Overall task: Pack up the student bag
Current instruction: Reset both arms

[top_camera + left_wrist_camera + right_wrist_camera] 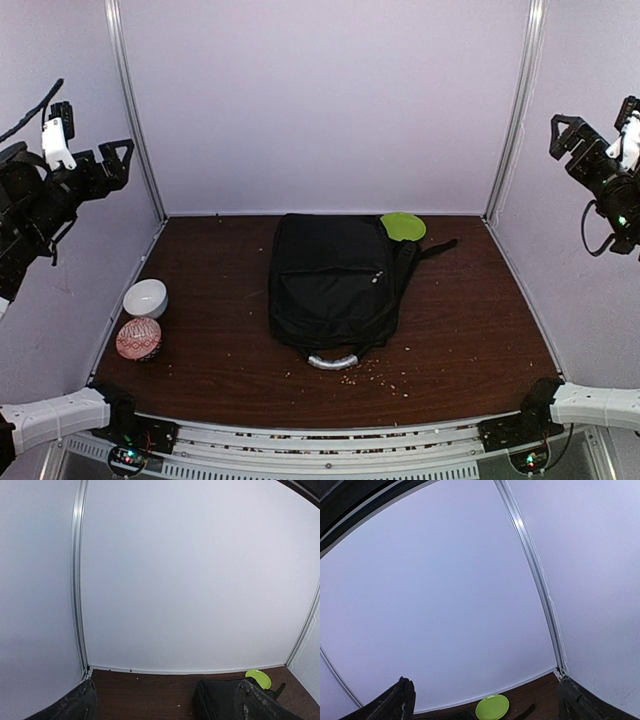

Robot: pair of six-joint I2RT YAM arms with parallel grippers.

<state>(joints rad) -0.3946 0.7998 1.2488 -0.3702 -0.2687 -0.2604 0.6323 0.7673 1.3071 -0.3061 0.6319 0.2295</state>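
A: What sat closest to the left wrist lens?
B: The left fingers (75, 706), dark, one at each lower corner. They were spread wide with nothing between them. Past them lay the brown table (150, 685), one end of the bag (217, 700) and a slice of the green plate (258, 678) by the back wall.

A: And on the right wrist?
B: Much alike. The right fingers (395, 705) stood far apart and pinched nothing. The plate showed low in the gap behind them, with white wall above.

A: Where were the arms, seen from above?
B: Both were raised well off the table. The left gripper (122, 163) hung by the left wall and the right gripper (556, 140) by the right wall. Each gaped, well apart from everything below.

A: The bag?
B: It lay flat, midway across the table and towards the back, with its grey handle (332, 361) pointing at the near edge. A strap (437, 247) trailed out from its far right corner.

A: And the plate?
B: It was at that same corner, against the bag. Whether it rested on the fabric or was tucked behind it, I couldn't tell.

A: Anything else?
B: A white bowl (146, 297) sat by the left edge. A red-patterned round thing (139, 339) was just in front of it, and I couldn't tell whether they touched. Pale crumbs (375, 378) were scattered near the handle.
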